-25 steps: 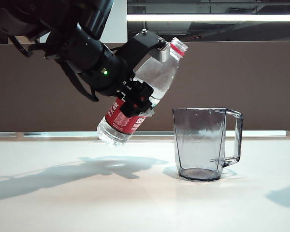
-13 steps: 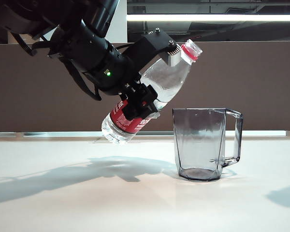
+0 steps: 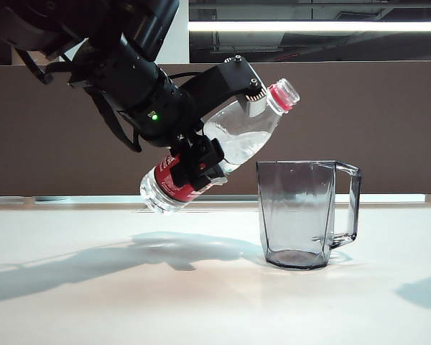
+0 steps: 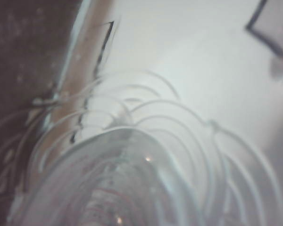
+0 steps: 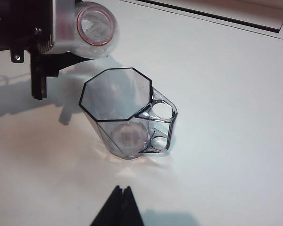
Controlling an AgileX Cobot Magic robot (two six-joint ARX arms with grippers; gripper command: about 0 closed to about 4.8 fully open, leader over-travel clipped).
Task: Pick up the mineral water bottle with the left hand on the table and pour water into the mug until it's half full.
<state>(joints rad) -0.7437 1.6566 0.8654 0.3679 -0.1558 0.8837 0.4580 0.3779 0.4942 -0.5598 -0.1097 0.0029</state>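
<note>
Gripping the tall clear ribbed plastic mineral water bottle (image 3: 223, 147) around its middle, the black left gripper (image 3: 215, 126) with silver plates and a small green light hangs above the broad white glossy table (image 3: 93, 302), its jaws clamped on the bottle's body over the red-and-white label; the bottle is lifted clear of the tabletop and tilted steeply, base low toward the left of the exterior view, open mouth with its red neck ring raised toward the right, above and just left of the rim of the transparent smoky-grey faceted mug (image 3: 302, 214); clear water (image 3: 233, 133) sits inside the tilted bottle, and I see no stream leaving the mouth; the mug stands upright on the table with its angular squared handle turned to the right, apart from the bottle; whether it holds any liquid I cannot tell; the left wrist view is filled by the blurred ribbed bottle wall (image 4: 132, 174); the right wrist view looks down on the mug (image 5: 125, 115) and the bottle's mouth (image 5: 95, 23) beside it; the right gripper (image 5: 118, 207) shows only as a dark tip at that picture's edge, well apart from the mug, and its opening cannot be told.
</note>
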